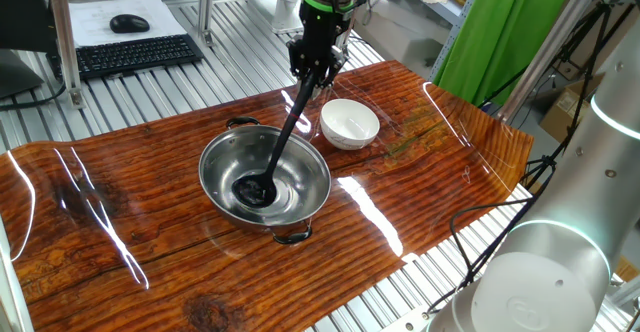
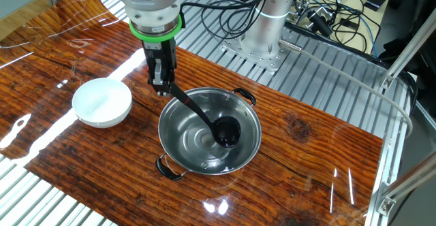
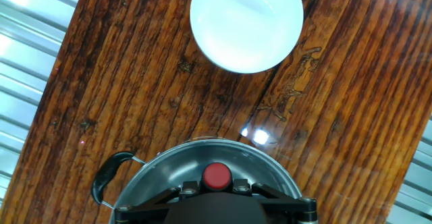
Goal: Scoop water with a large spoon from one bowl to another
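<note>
I've got the fingers (image 2: 161, 86) clenched on the top end of the large spoon (image 2: 204, 119). Its handle slants down from the grip into the steel bowl (image 2: 248, 148), cup resting on the bottom near the centre. The white bowl (image 2: 102, 102) sits on the desk (image 2: 313, 137) just beside the steel one, on the side away from the cup. My read: lift the cup first, then carry it across past the grip to the white bowl.

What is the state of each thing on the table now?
Ladle: held by its handle, tilted, cup low inside the steel bowl.
Steel bowl: upright on the table, the cup in it.
White bowl: upright beside the steel bowl, apart from it.
Gripper: jaws shut on the ladle handle, pointing down.
</note>
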Robot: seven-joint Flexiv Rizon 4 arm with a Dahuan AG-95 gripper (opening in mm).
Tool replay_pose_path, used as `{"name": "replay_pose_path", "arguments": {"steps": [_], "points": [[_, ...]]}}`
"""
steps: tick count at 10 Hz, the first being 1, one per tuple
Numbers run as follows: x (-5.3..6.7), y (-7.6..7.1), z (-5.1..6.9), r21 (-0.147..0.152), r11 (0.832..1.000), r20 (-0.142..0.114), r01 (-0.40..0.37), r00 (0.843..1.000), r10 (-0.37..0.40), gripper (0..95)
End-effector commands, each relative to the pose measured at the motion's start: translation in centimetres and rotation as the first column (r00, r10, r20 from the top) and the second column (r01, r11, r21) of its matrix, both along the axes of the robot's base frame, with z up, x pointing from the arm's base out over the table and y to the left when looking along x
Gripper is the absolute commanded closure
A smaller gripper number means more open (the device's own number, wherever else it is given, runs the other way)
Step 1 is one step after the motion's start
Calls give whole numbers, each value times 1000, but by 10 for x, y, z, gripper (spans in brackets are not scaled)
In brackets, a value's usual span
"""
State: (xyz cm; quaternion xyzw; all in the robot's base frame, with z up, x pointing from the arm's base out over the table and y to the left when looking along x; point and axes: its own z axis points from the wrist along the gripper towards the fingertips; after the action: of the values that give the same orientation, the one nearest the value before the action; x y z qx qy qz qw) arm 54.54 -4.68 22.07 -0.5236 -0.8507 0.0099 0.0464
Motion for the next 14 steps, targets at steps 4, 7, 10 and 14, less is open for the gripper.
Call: {"name": "replay_pose_path", "arguments": {"steps": [4,7,10,14], "points": [[1,5,3,-18,999,-16,-27,1000,27,950],[1,7,4,-46,998,-21,-48,999,47,950],[2,6,5,-91,989,-47,-117,993,113,950],[2,6,6,-97,985,-67,-143,988,137,950]]}}
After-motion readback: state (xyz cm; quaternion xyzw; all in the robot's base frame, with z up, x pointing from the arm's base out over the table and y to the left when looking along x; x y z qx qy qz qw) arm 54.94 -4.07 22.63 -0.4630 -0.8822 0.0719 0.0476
